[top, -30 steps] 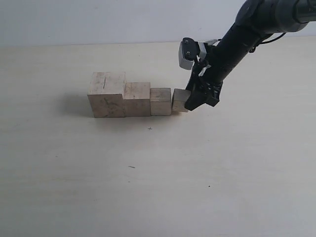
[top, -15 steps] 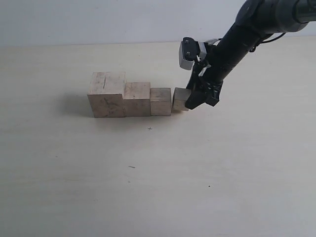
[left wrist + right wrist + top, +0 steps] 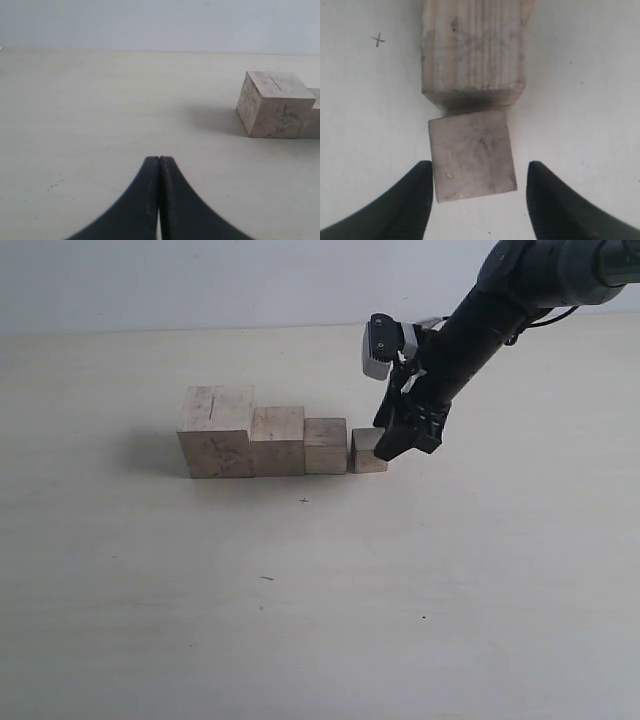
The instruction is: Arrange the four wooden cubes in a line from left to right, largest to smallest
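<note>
Four wooden cubes are counted on the bench (image 3: 480, 570), set in one row with sizes stepping down from the 9 o'clock end to the 3 o'clock end in the exterior view. The largest cube (image 3: 215, 430), marked by one short dark slit on its top face, is followed by the second cube (image 3: 277, 440) and the third cube (image 3: 325, 445), the three pressed side to side. The smallest cube (image 3: 366, 451) is placed at the 3 o'clock end, resting on the bench, turned slightly askew and just beside the third.

One right end effector (image 3: 396, 443) is seen low over the smallest cube, its jaws spread apart on either side of the cube with a clear gap at one finger (image 3: 547, 200), so nothing is gripped. Its arm (image 3: 500, 310) is brought in from 1 o'clock.

One left end effector (image 3: 159, 167) is held well apart from the row, fingers pressed together and empty
</note>
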`<state>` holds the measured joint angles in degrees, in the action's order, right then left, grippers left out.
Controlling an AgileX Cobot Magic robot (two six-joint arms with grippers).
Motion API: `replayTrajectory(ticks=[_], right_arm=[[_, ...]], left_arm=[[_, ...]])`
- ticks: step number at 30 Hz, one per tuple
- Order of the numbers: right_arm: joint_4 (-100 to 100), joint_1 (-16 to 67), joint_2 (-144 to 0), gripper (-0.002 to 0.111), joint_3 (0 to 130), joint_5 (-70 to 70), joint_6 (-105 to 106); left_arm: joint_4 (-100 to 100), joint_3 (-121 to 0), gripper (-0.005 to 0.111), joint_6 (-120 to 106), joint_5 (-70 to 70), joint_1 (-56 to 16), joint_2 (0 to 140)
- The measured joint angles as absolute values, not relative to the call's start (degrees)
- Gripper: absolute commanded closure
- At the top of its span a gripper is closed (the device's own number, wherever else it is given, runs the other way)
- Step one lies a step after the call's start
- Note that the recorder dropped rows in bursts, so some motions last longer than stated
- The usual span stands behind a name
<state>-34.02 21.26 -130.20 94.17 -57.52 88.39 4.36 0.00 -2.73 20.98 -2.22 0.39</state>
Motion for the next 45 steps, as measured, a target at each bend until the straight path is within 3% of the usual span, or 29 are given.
replayTrajectory(ticks=[6, 14, 23, 25, 32, 40, 45], right_arm=[[-34.0, 21.3, -130.2, 0.045, 94.2, -55.6, 84.9], [-34.0, 21.3, -124.8, 0.045, 94.2, -56.3, 78.0], [-22.5, 21.3, -120.8, 0.047, 94.6, -55.5, 51.7], [-19.2, 21.3, -121.8, 0.052, 94.6, -54.7, 43.4], [-16.6, 21.3, -125.4, 0.090, 94.6, -55.6, 22.0], [-17.7, 22.0, -127.1, 0.077, 94.6, -55.7, 18.1], [-17.7, 24.3, -128.8, 0.077, 94.6, -55.0, 18.0]], left_arm=[[4.4, 0.0, 0.107, -2.7, 21.0, -2.2, 0.4], [4.4, 0.0, 0.107, -2.7, 21.0, -2.2, 0.4], [4.4, 0.0, 0.107, -2.7, 21.0, -2.2, 0.4], [4.4, 0.0, 0.107, -2.7, 21.0, -2.2, 0.4], [4.4, 0.0, 0.107, -2.7, 21.0, -2.2, 0.4], [4.4, 0.0, 0.107, -2.7, 21.0, -2.2, 0.4], [4.4, 0.0, 0.107, -2.7, 21.0, -2.2, 0.4]])
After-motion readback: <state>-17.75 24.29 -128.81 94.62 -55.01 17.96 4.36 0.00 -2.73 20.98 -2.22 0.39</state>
